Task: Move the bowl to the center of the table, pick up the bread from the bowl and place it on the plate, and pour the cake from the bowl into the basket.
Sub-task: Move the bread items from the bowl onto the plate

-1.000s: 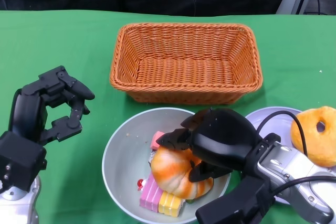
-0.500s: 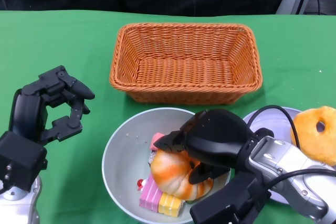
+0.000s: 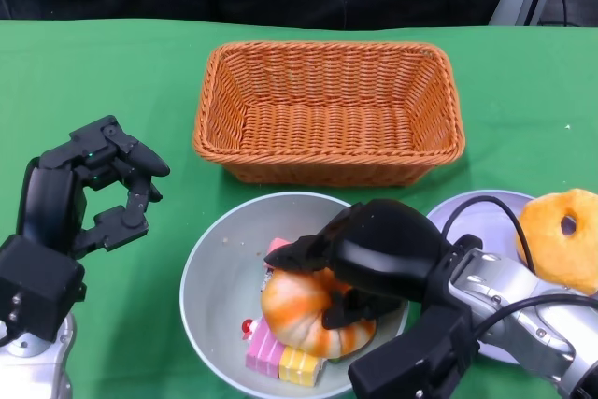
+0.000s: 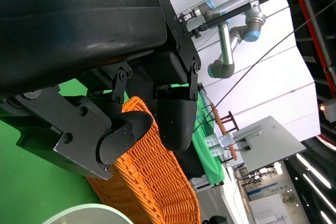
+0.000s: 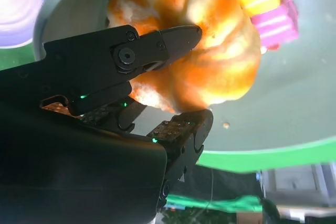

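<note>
Two fingertips of the black right hand (image 3: 374, 254) already against the glossy orange-and-white bread roll (image 3: 313, 310), one on each flank, closing but not yet pinching it. Roll lying inside the pale grey round bowl (image 3: 215, 268), directly beneath and just ahead of that hand, long axis running roughly across the bowl from left to right. Resting partly on the pink striped cake slice (image 3: 264, 348) and the yellow striped cake slice (image 3: 301, 362), touching both; another pink piece (image 3: 278, 248) peeking out at the far side of the roll. Judged as grasp under way, lift not yet done.

Destination just to the right: lavender round plate (image 3: 467, 217), touching or nearly touching the bowl's rim, largely hidden under the right forearm. Glazed yellow ring doughnut (image 3: 561, 235) occupying the plate's far right part, so free room only on the nearer, left part. Likely snags: the bowl wall between roll and plate, needing a lift before the sideways carry, and the cakes possibly clinging and riding up.

Black left hand (image 3: 98, 189) well apart above the green cloth, fingers curled but parted, holding nothing. Orange woven rectangular basket (image 3: 327, 109) beyond the bowl, near its far rim, out of the roll's path.
</note>
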